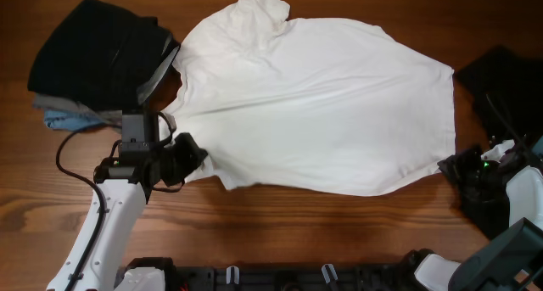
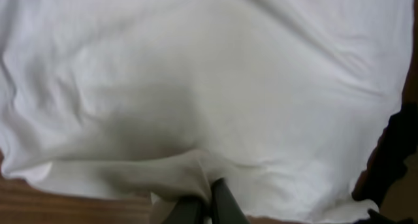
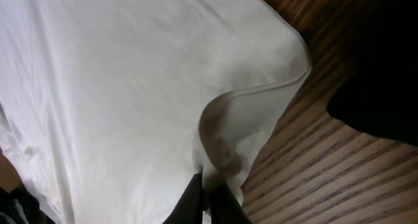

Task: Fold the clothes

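Left wrist view: the left gripper point(image 2: 204, 204) has its fingers pressed together on a small raised fold of white cloth at the near edge of the T-shirt point(image 1: 322, 104). The right gripper point(image 3: 208, 198) is likewise closed, pinching the hem where it curls up at the shirt's far right corner. Between the two pinches the shirt lies spread on the table point(image 1: 254, 232), slanted and creased, with its neck end toward the upper left.

Both bites look thin, so my worry is that one slips out if the arms pull apart or lift unevenly. The cloth would then drop back crooked. The neck end touches the stack point(image 1: 93, 53) of dark, grey and blue garments at the upper left, and a hard tug could drag that pile. On the right, the black garment point(image 1: 501, 83) sits near the held corner and could get swept into a fold.

No basket, box or bin shows in any view; the clothes all lie straight on the wood.
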